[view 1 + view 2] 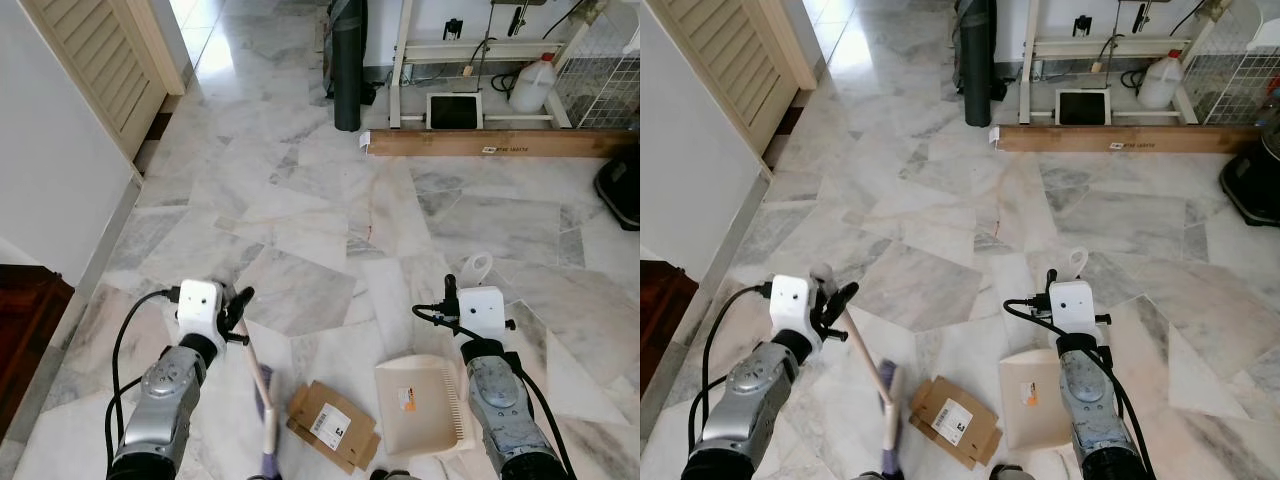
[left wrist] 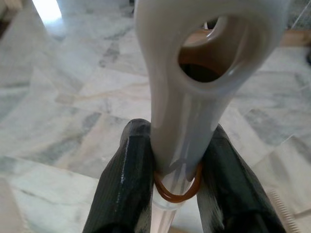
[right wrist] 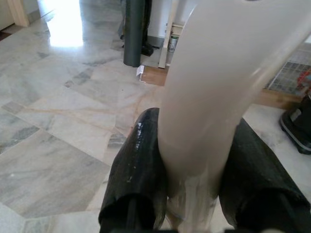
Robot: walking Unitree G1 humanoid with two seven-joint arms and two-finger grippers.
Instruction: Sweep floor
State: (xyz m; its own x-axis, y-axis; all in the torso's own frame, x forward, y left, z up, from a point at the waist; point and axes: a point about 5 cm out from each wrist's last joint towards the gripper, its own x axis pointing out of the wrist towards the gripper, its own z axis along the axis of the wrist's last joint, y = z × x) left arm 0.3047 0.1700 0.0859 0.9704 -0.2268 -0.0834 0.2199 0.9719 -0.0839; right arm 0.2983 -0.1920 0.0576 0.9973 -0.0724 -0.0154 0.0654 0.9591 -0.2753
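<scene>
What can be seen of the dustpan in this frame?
The dustpan is cream plastic, lying flat on the marble floor beside a flattened cardboard piece. A comb-toothed ridge runs along one side, and an orange-and-white label sits on its tray. Its handle, ending in a hanging loop, rises upward, clamped in the right claw.

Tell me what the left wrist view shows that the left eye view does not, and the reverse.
Left wrist view: close up, an orange rubber band around the brush handle, the hanging hole at the handle's end, and a black finger pressing on each side.

Left eye view: the purple bristles, a flat cardboard piece, and the dustpan held by the right gripper.

Both: the left gripper shut on the brush handle, above the marble floor.
</scene>
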